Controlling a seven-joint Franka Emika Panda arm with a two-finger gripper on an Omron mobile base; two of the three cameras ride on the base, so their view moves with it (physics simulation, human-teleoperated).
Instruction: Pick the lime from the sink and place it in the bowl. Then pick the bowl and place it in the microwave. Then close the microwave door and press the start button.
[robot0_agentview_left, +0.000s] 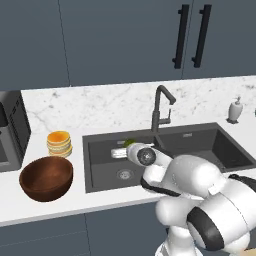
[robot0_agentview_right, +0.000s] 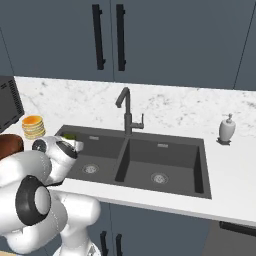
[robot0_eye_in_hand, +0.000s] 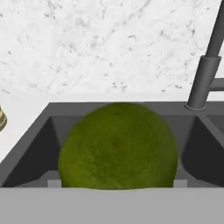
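Hand view puts the lime (robot0_eye_in_hand: 118, 146) dead centre, huge and close, bulging up from the bottom edge with the sink (robot0_eye_in_hand: 26, 144) walls behind it and the faucet (robot0_eye_in_hand: 205, 78) at upper right. The gripper (robot0_agentview_left: 121, 151) stands spread wide in the left basin, and the lime sits between its fingers; the pads hold it. In the left base view the lime (robot0_agentview_left: 130, 143) peeks out as a green sliver at centre frame, just above the wrist.

Judging by that, the task is barely begun: the lime is lifted off the sink floor but not yet in the bowl. The bowl (robot0_agentview_left: 46, 178) waits empty at lower left on the counter (robot0_agentview_left: 100, 197), beside a stack of orange discs (robot0_agentview_left: 59, 143). The microwave (robot0_agentview_left: 11, 131) shows at the left edge; loading, closing and starting all remain.

No brand, label or writing is legible anywhere.
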